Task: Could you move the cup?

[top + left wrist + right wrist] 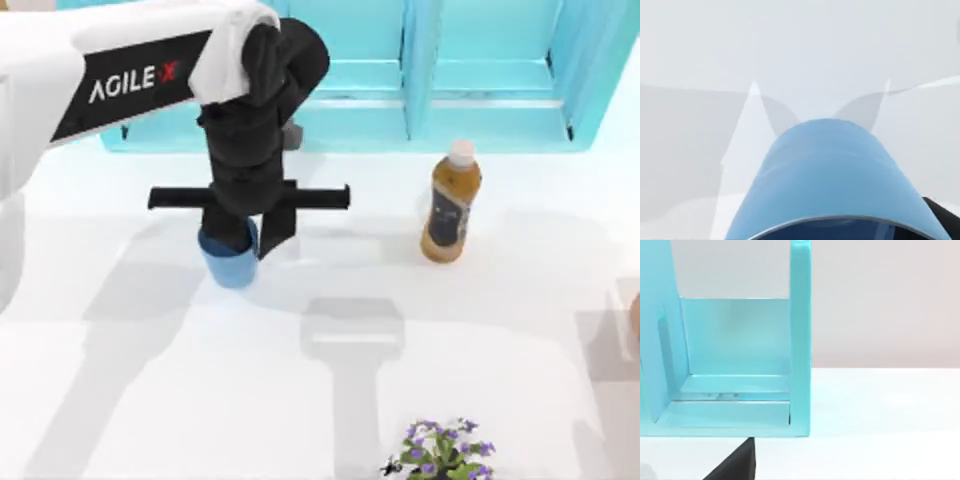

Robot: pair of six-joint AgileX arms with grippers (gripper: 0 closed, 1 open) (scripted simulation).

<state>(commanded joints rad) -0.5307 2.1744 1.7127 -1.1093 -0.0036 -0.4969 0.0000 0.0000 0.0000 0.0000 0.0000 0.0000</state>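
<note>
Blue cup (832,175) sits right under the left gripper (243,240), rim tucked between the fingers on the table's left half, well apart from the amber bottle (450,205) off to the gripper's right. Cannot tell if the fingers are closed on it or just around it. Judgement: get a firm squeeze below the rim, then lift straight so it stays level; right arm parked by the teal shelf (800,340)
</note>
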